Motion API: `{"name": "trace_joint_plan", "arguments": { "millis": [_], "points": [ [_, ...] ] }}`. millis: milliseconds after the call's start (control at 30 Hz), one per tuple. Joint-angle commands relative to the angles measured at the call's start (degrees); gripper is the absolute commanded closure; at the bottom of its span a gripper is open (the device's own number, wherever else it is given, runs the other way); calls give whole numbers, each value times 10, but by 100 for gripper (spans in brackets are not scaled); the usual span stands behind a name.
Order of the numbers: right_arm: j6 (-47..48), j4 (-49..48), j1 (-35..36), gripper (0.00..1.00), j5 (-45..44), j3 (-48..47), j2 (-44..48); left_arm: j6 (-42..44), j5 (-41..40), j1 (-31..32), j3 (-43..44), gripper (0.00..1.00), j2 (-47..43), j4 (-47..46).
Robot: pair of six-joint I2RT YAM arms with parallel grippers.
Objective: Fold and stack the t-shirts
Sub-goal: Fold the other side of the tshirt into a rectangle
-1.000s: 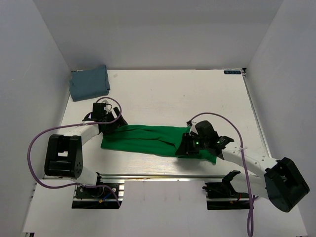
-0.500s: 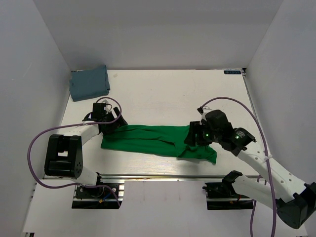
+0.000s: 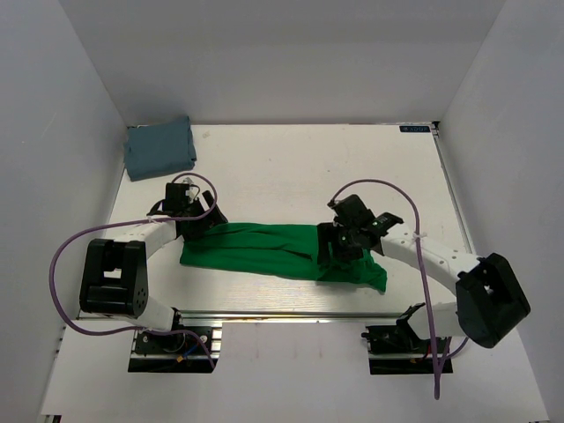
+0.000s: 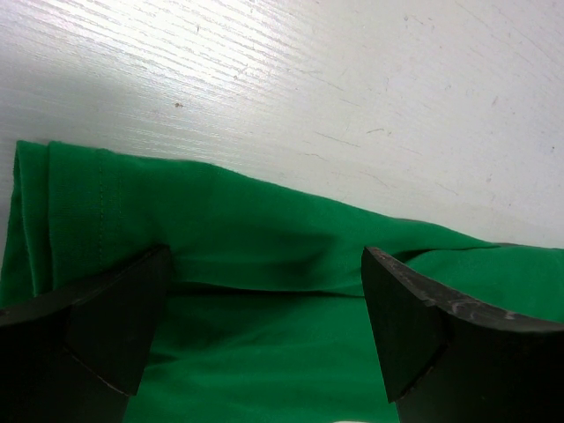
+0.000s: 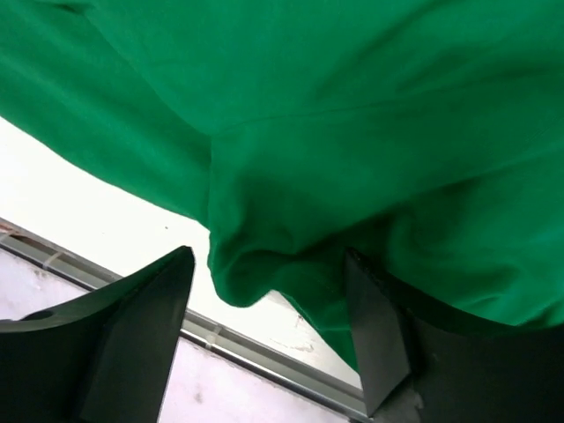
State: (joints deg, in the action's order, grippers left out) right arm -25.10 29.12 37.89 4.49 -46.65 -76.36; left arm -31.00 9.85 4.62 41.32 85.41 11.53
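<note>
Top external view: the green t-shirt [image 3: 264, 248] lies as a long, crumpled band across the near part of the white table [image 3: 308, 167], while the grey-blue t-shirt [image 3: 159, 148] sits folded at the far left corner, well apart from it. The left gripper [image 3: 196, 226] rests at the band's left end and the right gripper [image 3: 342, 254] on its right part; each wrist view shows black fingers [image 4: 106, 317] spread wide with green cloth between them, not pinched. A small dark label [image 3: 416, 129] at the table's far right edge carries pale writing too small to read.
</note>
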Motion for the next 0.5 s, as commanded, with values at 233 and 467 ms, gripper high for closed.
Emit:
{"name": "trace_joint_plan", "arguments": {
  "millis": [233,467],
  "points": [
    [-97,28,-24,17,-61,153,114,9,-26,-9,-22,0,19,58],
    [-114,48,-48,11,-132,163,160,9,-38,-9,-22,0,12,69]
  ]
}}
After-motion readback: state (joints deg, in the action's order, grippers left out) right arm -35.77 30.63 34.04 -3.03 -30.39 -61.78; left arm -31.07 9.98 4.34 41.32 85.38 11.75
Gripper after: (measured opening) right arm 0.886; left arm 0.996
